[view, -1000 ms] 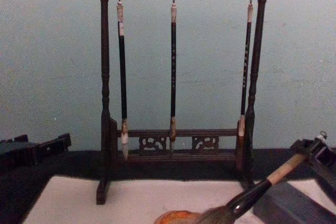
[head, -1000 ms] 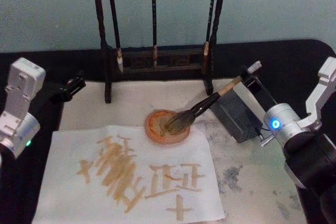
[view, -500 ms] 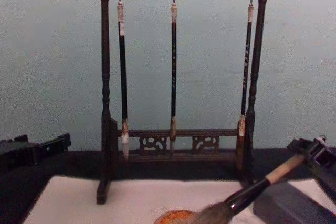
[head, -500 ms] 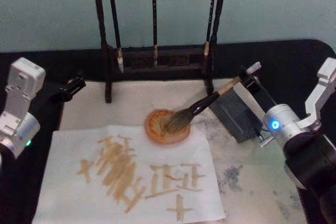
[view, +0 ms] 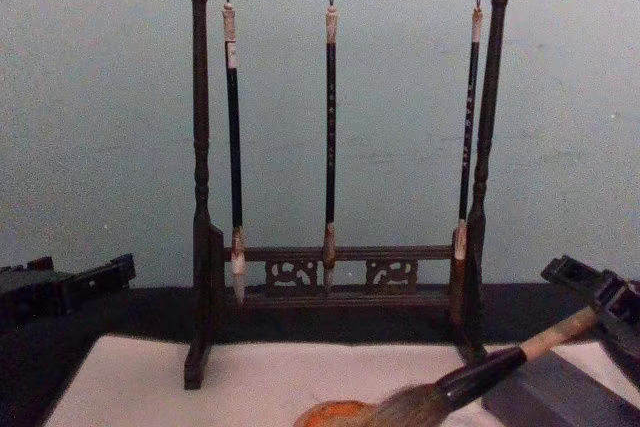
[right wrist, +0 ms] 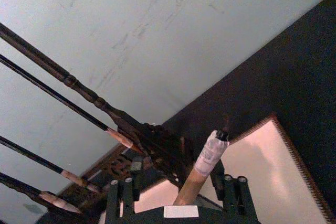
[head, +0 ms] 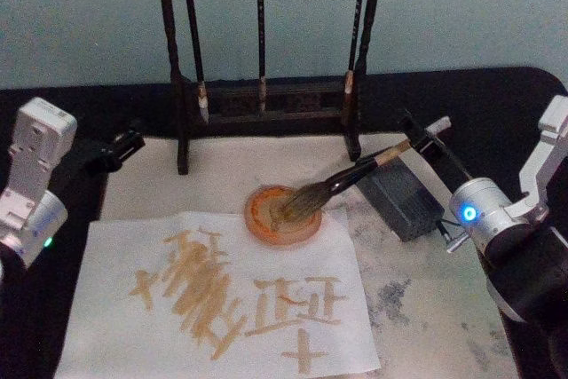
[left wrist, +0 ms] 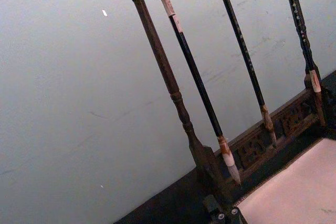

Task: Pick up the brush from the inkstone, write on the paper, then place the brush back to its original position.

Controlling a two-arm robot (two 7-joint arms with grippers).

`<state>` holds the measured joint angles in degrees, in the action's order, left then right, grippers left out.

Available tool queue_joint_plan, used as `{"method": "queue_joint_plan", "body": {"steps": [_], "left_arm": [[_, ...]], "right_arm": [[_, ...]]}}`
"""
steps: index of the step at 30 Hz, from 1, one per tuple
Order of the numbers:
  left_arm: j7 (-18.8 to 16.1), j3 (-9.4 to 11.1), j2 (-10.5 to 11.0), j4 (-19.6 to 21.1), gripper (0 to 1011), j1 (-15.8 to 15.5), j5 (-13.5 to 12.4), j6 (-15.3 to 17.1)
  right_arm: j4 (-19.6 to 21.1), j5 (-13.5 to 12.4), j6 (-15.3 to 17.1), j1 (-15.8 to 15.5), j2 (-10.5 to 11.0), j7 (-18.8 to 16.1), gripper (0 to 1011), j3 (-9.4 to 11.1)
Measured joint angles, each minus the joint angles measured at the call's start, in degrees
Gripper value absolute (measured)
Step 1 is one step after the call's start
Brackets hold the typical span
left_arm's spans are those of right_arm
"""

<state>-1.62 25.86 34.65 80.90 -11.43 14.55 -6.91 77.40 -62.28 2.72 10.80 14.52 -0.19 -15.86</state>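
The right gripper (head: 424,137) sits toward the right edge of the table, above the dark block (head: 401,199), and is opening around the whitish upper end of the brush (head: 342,185); the right wrist view shows the tan handle rising between its two dark fingers (right wrist: 122,199), loosely cradled rather than pinched. From there the brush slants down and away toward the table's middle, its bushy grey-brown head resting in the round orange inkstone (head: 282,215), which lies just in front of the dark wooden rack (head: 266,99) and touches the far edge of the paper (head: 217,301). The paper lies at the near left of the table and already carries several ochre strokes. The brush looks light and stiff along its handle, but the head is soft and probably wet — it will splay under slight pressure and may drip or smear if dragged. The handle seems smooth and round, so a grip this near the end gives long reach but a likely tendency to pivot; a hold lower down the tan section would be steadier. The left gripper (head: 127,145) idles near the table's left edge — it is fully open.
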Motion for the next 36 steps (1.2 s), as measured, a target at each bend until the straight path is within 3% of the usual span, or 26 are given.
{"method": "queue_joint_plan", "body": {"steps": [9, 29, 36], "left_arm": [[0.0, 0.0, 0.0, 0.0, 1002, 0.0, 0.0, 0.0], [0.0, 0.0, 0.0, 0.0, 1002, 0.0, 0.0, 0.0], [0.0, 0.0, 0.0, 0.0, 1002, 0.0, 0.0, 0.0]], "right_arm": [[4.0, 3.3, 1.5, -1.9, 1.1, 3.5, 1001, 0.3], [8.9, 8.1, 3.3, -6.4, 2.5, 6.6, 1001, 3.2], [13.0, 13.7, 1.8, -9.0, 4.9, 6.9, 1001, 3.4]]}}
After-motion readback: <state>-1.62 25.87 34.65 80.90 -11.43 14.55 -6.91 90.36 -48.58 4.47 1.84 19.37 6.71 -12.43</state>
